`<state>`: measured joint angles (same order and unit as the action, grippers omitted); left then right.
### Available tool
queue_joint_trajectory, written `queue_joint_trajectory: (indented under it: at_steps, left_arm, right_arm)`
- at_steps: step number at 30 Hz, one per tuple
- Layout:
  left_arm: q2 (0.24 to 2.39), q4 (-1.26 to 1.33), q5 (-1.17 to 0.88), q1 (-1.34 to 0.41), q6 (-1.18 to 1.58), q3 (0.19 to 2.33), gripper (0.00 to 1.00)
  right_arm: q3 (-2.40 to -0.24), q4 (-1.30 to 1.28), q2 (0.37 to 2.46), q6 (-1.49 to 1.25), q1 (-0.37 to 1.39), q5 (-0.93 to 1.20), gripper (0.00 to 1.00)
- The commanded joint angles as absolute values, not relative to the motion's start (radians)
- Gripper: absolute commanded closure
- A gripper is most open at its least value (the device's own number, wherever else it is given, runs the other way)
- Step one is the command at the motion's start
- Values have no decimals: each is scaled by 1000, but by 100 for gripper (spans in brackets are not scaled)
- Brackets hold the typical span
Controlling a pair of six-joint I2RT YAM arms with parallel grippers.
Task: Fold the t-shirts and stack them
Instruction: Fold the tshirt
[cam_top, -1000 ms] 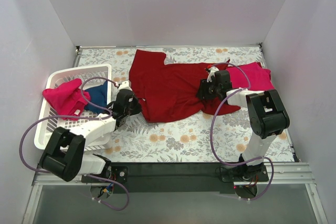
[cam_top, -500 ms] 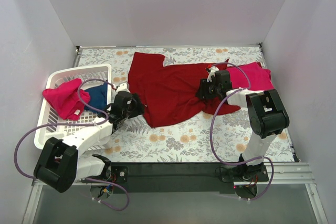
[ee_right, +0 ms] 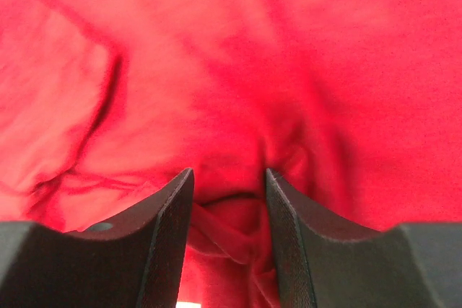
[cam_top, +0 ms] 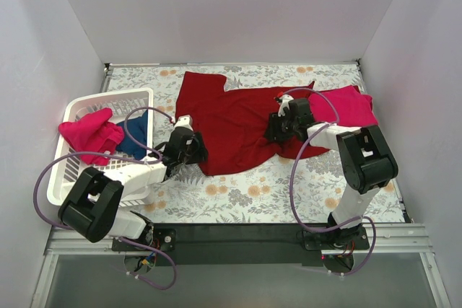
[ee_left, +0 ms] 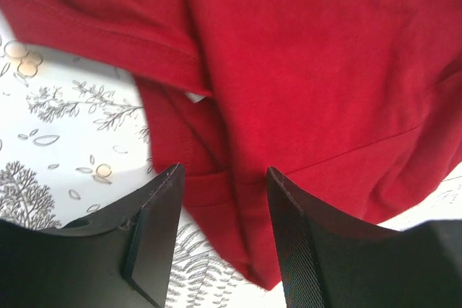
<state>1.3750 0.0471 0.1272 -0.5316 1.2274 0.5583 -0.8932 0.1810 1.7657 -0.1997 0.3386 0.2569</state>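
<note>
A: Bench, quick?
B: Floral-print bench [cam_top: 238, 192], walls on three sides.
A: What's lying on it?
B: Mid-bench, a dark red t-shirt [cam_top: 231, 120], spread out and rumpled, one sleeve toward the far edge. Far right, a pinkish-red t-shirt [cam_top: 350, 104], right up against the dark red one's right end. Left edge, a white slatted basket [cam_top: 115, 96], near the dark red t-shirt but apart from it.

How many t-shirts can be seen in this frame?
4. A large dark red cloth t-shirt spread on the flowered table; a bright pinkish-red t-shirt at its right end; a second pinkish-red t-shirt and a navy blue t-shirt in the white slatted plastic basket. More may lie beneath.
</note>
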Motion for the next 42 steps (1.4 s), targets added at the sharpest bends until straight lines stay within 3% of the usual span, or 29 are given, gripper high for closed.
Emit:
queue_joint_trajectory:
  at_steps: [1, 9, 15, 24, 32, 42]
  left_arm:
    - [1351, 104, 140, -535, 1201, 571, 54]
    - [1342, 132, 118, -535, 1207, 526, 51]
    - [1339, 143, 135, -537, 1219, 474, 50]
    - [1384, 153, 164, -535, 1250, 448, 49]
    - [1402, 48, 273, -534, 1302, 508, 48]
    - [1393, 49, 250, -523, 1283, 509, 46]
  right_arm:
    - [-928, 130, 1735, -212, 391, 324, 60]
    - [-1037, 129, 1825, -242, 495, 344, 59]
    - [-1043, 98, 1772, -229, 512, 247, 57]
    - [-954, 41, 1750, -195, 477, 126, 57]
    - [-908, 34, 1759, -189, 425, 115, 57]
    - [-917, 23, 1677, -176, 411, 155, 57]
